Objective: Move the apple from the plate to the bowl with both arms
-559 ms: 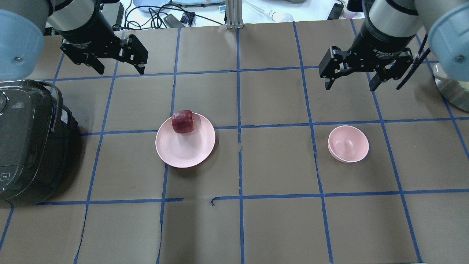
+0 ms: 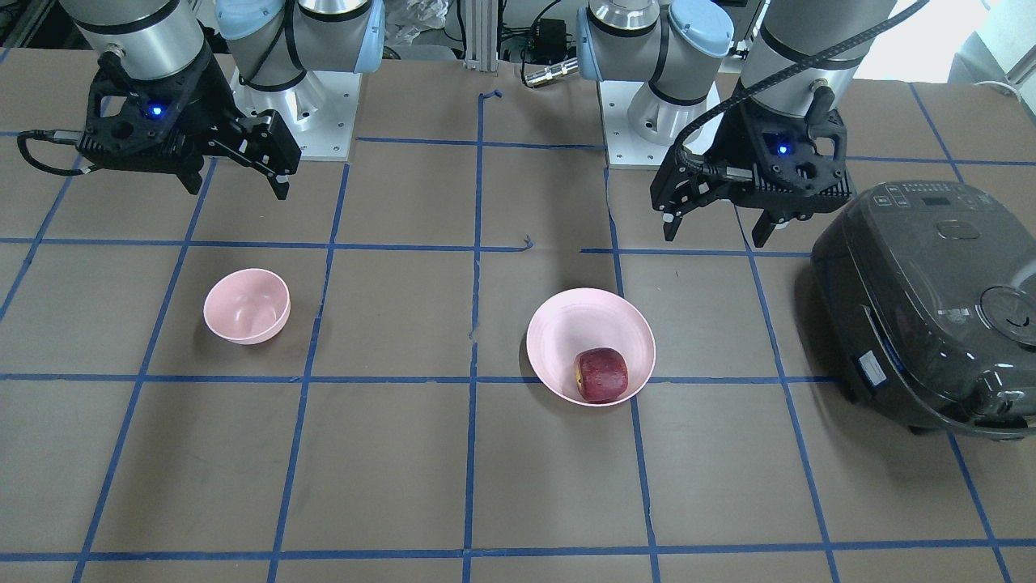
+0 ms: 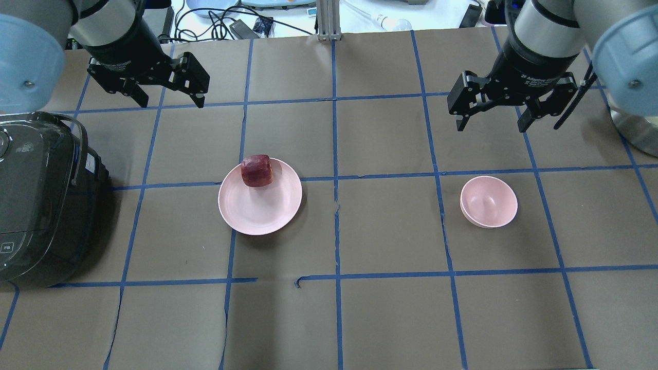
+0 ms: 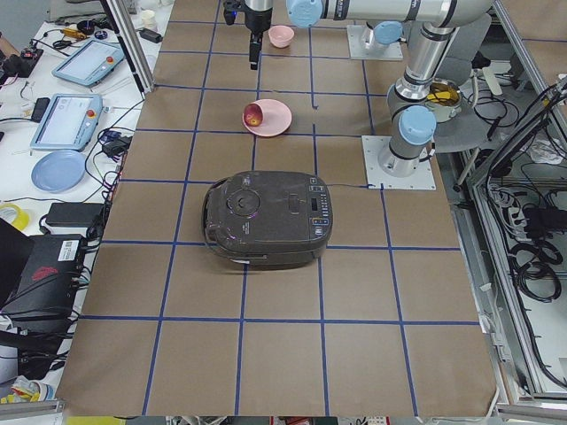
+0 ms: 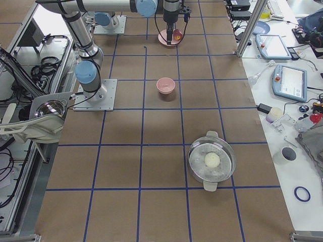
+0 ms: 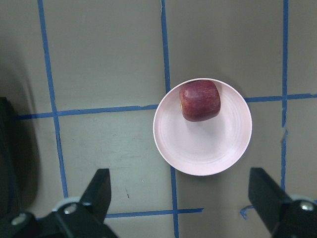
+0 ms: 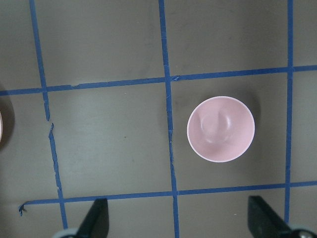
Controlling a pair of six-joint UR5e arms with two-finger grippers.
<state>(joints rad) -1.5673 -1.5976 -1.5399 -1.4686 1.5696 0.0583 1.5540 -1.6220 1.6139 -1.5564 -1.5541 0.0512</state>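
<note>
The dark red apple (image 3: 256, 170) sits on the far edge of the pale pink plate (image 3: 262, 210), left of the table's centre. It also shows in the front view (image 2: 601, 375) and in the left wrist view (image 6: 199, 100). The small pink bowl (image 3: 488, 201) stands empty to the right and shows in the right wrist view (image 7: 221, 129). My left gripper (image 3: 169, 100) is open and empty, raised beyond and left of the plate. My right gripper (image 3: 491, 126) is open and empty, raised just beyond the bowl.
A dark rice cooker (image 3: 41, 200) stands at the table's left edge, left of the plate. A steel pot (image 3: 635, 128) stands at the right edge. The arm bases (image 2: 291, 113) are bolted to the table on the robot's side.
The right gripper has shifted slightly and looks a little lower. The left gripper has barely moved. Both stay open; the apple, plate and bowl have not moved.
</note>
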